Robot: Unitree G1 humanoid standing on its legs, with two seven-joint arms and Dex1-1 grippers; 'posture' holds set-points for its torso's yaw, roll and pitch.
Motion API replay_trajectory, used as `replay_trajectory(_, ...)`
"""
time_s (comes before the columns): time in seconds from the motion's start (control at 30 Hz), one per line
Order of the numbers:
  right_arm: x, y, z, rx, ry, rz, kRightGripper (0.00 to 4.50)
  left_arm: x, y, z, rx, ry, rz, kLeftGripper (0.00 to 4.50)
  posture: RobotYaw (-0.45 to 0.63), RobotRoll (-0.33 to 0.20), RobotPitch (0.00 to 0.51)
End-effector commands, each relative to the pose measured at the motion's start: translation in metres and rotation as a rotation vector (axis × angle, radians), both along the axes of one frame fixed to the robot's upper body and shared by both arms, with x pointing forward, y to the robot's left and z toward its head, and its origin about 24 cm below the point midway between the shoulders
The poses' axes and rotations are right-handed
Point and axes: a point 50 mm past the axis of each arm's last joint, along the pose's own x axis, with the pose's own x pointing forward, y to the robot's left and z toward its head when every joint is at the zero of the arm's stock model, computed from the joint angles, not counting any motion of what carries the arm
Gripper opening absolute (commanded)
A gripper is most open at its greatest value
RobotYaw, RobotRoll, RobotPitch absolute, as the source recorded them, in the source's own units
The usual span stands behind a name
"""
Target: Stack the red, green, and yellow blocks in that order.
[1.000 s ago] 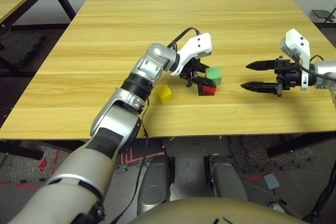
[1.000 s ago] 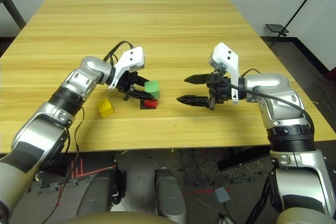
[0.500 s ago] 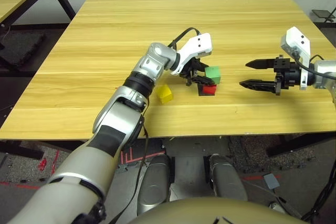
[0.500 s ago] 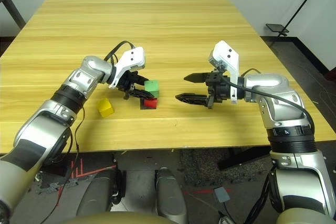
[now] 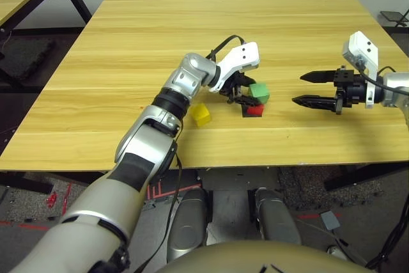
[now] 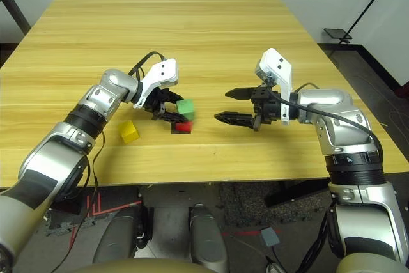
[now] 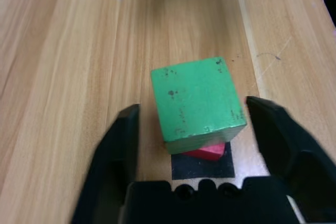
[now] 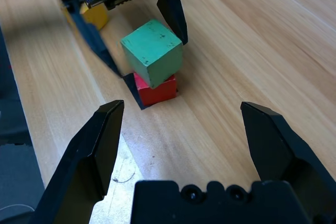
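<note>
Your left gripper is letting go of the green block: its fingers are now standing spread on either side with a clear gap to each face, where half a second ago they were closer in around it. The green block is sitting on top of the red block, which rests on the black square patch on the table. It is turned a little against the red one and overhanging it on one side, so the stack looks settled but not square.

That means, as you can judge it, the second step is done and the yellow block is next. It is lying alone on the table, near the stack on your left arm's side and close to the front edge.

Your right gripper is hovering wide open, empty, a little way off on the other side of the stack.

As you are backing the left fingers out, you are risking a nudge to that overhanging green block.
</note>
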Motion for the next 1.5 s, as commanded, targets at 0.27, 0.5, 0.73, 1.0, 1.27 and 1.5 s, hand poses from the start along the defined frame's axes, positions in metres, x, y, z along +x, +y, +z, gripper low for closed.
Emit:
replay_trajectory(0.27,0.005,-0.007,0.007,-0.013,-0.005,0.001,4.5,-0.059,0.078,0.044,0.023,-0.023,0.374,4.44,0.18,-0.056,0.065)
replay_trajectory(0.5,0.012,0.0,0.009,-0.005,-0.002,0.028,4.5,-0.092,0.101,0.032,0.043,-0.001,0.586,4.44,0.22,-0.071,0.067)
replay_trajectory(0.73,0.019,0.009,0.013,0.0,-0.009,0.066,4.5,-0.095,0.103,0.002,0.029,0.018,0.712,4.44,0.23,-0.084,0.068)
replay_trajectory(1.0,0.018,0.009,0.013,0.005,-0.002,0.065,4.5,-0.094,0.106,-0.021,0.085,0.079,0.659,4.44,0.22,-0.087,0.074)
replay_trajectory(1.27,0.015,0.008,0.013,0.01,0.001,0.053,4.5,-0.093,0.107,-0.031,0.147,0.032,0.548,4.44,0.2,-0.087,0.079)
replay_trajectory(1.5,0.015,0.008,0.013,0.016,-0.004,0.04,4.5,-0.087,0.097,-0.028,0.152,-0.02,0.491,2.83,0.19,-0.081,0.072)
